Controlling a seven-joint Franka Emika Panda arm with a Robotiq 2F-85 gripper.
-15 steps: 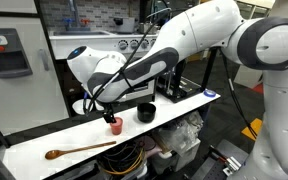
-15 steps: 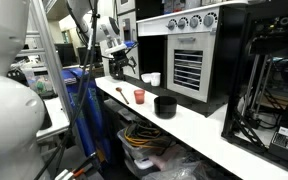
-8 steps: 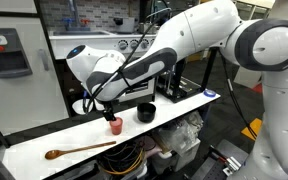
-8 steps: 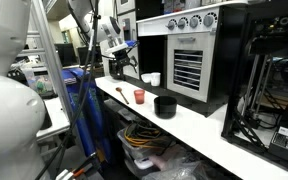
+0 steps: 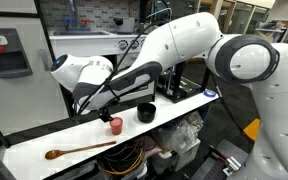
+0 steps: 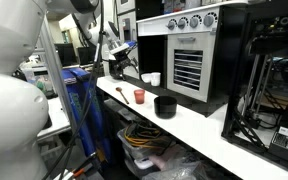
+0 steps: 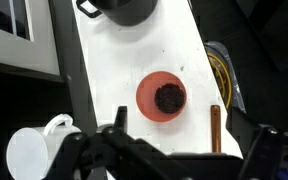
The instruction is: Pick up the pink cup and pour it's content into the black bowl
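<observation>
Hand (image 7: 188, 130) spread wide, empty, near pink cup (image 7: 161, 97) holding dark contents; black bowl (image 7: 129, 10) beyond.

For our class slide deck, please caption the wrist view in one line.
Pink cup with dark contents on white counter, black bowl beyond, white mug nearby.

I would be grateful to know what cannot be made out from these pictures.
Pink cup: the dark clump inside is too blurred in the wrist view to identify, and too small in both exterior views.
Black bowl: cut off by the wrist view's top edge; its inside is too dark in both exterior views.
Mug: cut off by the wrist view's bottom edge.
</observation>
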